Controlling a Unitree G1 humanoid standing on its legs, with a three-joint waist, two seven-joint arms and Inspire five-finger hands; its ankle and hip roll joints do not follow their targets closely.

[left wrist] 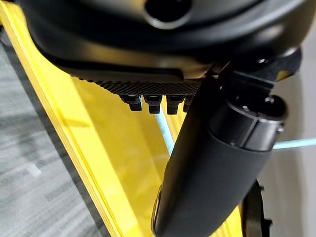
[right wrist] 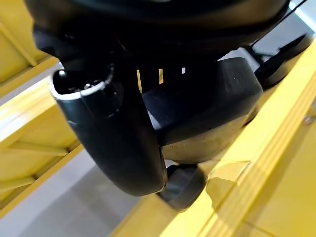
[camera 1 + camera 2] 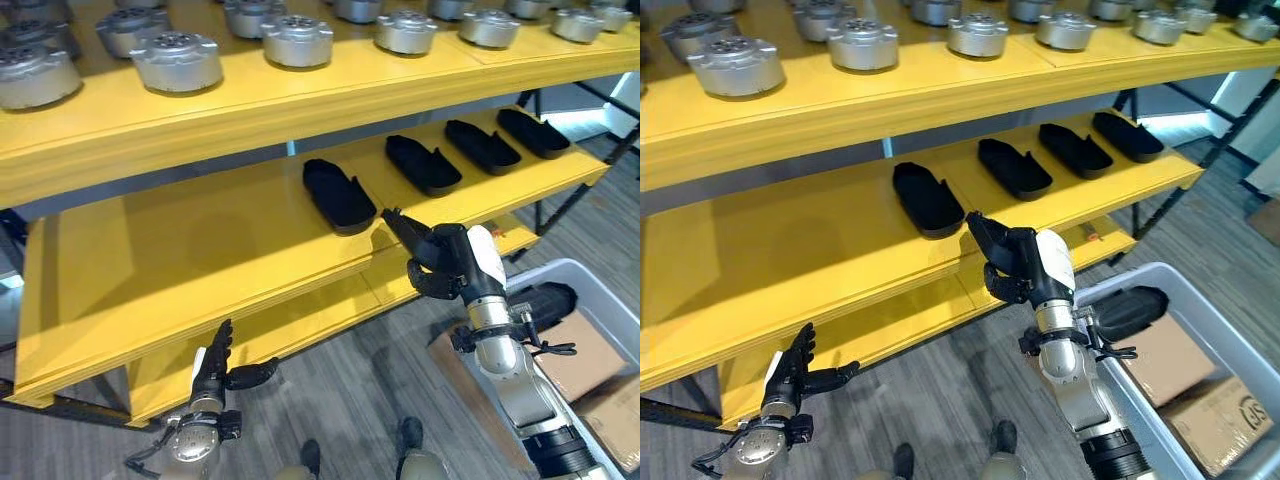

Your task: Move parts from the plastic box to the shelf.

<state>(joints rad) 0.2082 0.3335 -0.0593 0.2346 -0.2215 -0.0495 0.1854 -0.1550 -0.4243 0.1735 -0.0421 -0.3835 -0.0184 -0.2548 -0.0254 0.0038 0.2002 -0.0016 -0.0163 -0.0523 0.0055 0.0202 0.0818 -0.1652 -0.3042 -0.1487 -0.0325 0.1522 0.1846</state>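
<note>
Several black shoe-shaped parts lie in a row on the yellow middle shelf point(image 3: 180, 250); the leftmost one point(image 3: 338, 195) is closest to my right hand point(image 3: 445, 255). That hand hovers at the shelf's front edge, its fingers stretched toward this part and just short of it, with nothing in it. In the right wrist view its thumb point(image 2: 113, 138) stands relaxed. Another black part point(image 3: 545, 300) lies in the grey plastic box point(image 3: 600, 290) at the lower right. My left hand point(image 3: 212, 372) hangs low before the bottom shelf, open and empty.
Round silver metal parts point(image 3: 178, 62) line the top shelf. Cardboard boxes point(image 3: 580, 350) sit inside the plastic box beside the black part. The left half of the middle shelf is bare yellow board. Grey wood-look floor lies below.
</note>
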